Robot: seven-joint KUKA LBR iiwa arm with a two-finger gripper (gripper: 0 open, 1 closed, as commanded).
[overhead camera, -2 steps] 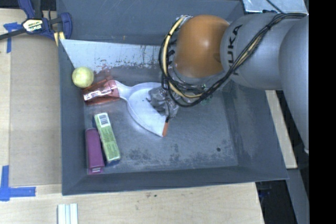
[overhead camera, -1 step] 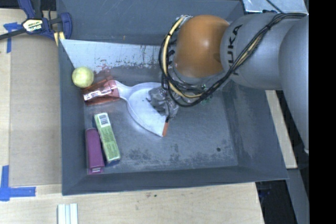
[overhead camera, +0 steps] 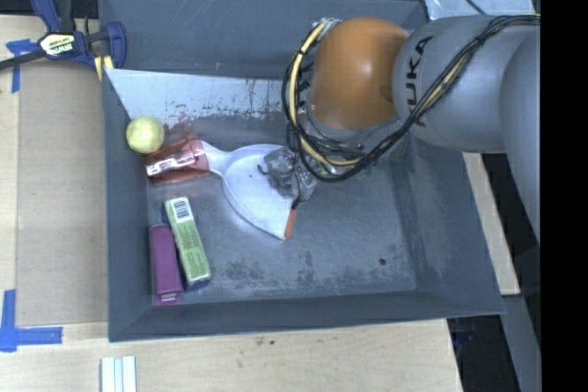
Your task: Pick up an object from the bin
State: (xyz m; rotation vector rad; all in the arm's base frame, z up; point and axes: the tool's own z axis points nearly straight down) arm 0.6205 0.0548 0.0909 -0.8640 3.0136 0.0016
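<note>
We see the arm (overhead camera: 469, 87) reach in from the right, its orange wrist cover (overhead camera: 354, 73) and looped cables hanging over the far middle of the grey metal bin (overhead camera: 276, 303). Below the cover, the gripper (overhead camera: 290, 175) sits low over the right-hand edge of a white plastic scoop (overhead camera: 246, 195), which lies flat near the middle of the bin floor with its handle pointing left. We cannot tell whether the gripper is wide or narrow, nor whether it has the scoop in its grasp; from here the two overlap, and we cannot say for sure that they touch. A small orange piece (overhead camera: 290, 223) shows at the scoop's near tip, just below the gripper. The scoop's handle meets a reddish packet (overhead camera: 175, 159) with a white label, and a yellow-green ball (overhead camera: 144, 135) rests just beside that packet in the far left corner. Nearer to us on the left, a green box (overhead camera: 187, 240) and a purple box (overhead camera: 165, 263) lie side by side, touching, well apart from the gripper.
</note>
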